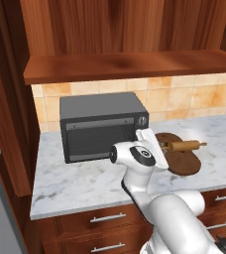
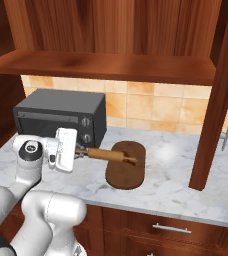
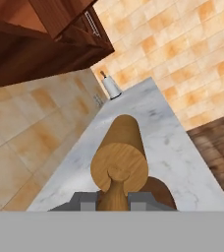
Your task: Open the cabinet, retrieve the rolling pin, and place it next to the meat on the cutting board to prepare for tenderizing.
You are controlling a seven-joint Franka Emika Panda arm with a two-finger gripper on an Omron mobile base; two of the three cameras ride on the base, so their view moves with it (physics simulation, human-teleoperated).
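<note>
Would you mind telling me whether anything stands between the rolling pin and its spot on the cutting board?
Nothing visible does. The claw holds the rolling pin by one handle, level above the cutting board. The toaster oven sits behind and to the side, off the path down. The meat cannot be made out.

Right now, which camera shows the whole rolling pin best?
The right base view: the rolling pin shows along its whole length, over the cutting board. The left base view hides one end behind the arm. The hand view shows it end-on, with its handle between the jaws.
</note>
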